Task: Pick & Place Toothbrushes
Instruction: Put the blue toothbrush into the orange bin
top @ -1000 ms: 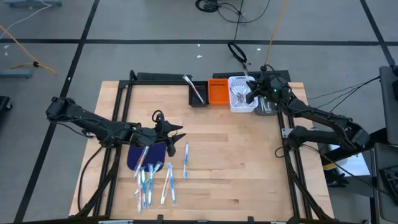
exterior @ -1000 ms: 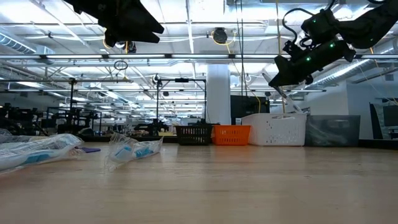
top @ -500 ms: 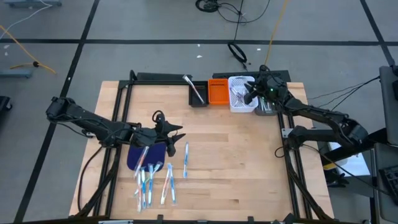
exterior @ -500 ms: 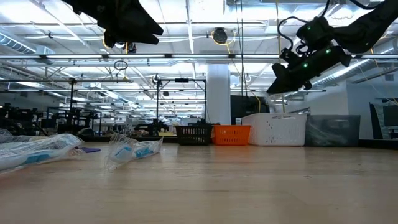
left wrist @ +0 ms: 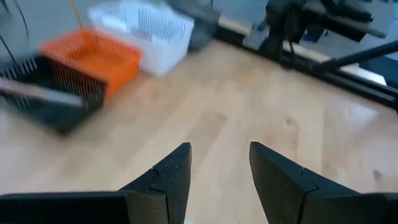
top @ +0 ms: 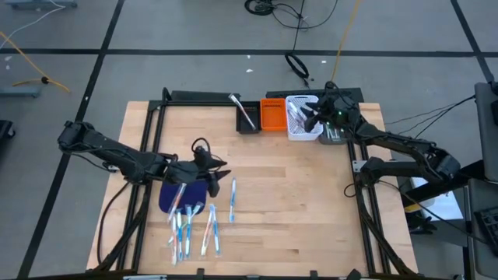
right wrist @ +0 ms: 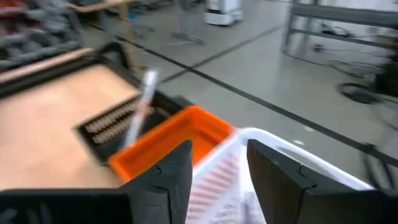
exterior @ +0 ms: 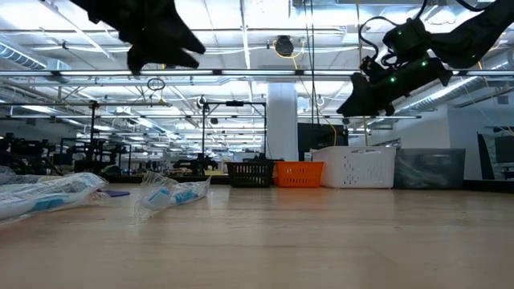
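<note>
Right claw newly parted above binned toothbrushes

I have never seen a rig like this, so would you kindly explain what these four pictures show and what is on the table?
Two dark robot arms work at a wooden table. One picture looks down from above, one looks level across the tabletop, and two come from cameras on the wrists. The left gripper, open and empty, hovers over a blue mat and loose toothbrushes. The right gripper, fingers apart and holding nothing, hangs above the white bin, which stands beside an orange bin and a black bin.
</note>
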